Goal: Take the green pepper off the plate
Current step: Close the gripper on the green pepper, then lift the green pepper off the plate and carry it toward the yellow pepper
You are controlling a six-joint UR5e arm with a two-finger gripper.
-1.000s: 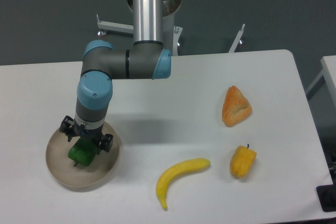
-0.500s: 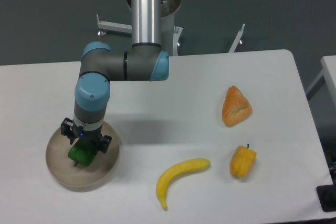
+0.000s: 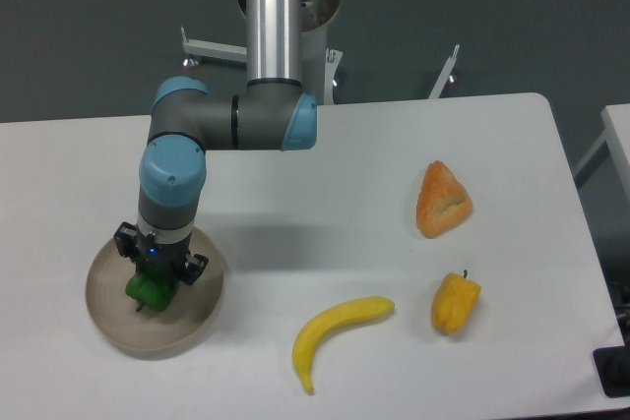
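Note:
The green pepper (image 3: 145, 290) lies in the middle of the beige plate (image 3: 193, 325), which sits at the table's front left. My gripper (image 3: 156, 269) points straight down onto the pepper's top right. The blue-grey wrist and black gripper body cover the fingers and part of the pepper. I cannot make out whether the jaws are open or pressed against it. The pepper's lower left side and stem end stick out from under the gripper.
A banana (image 3: 340, 328) lies at the front centre. A yellow-orange pepper (image 3: 455, 304) is to its right, and an orange pastry (image 3: 443, 201) sits behind that. The arm's silver column (image 3: 273, 17) rises at the back centre. The plate lies close to the table's front left edge.
The gripper has barely moved over the green pepper, so it covers about as much of the pepper as before. The pepper stays on the plate.

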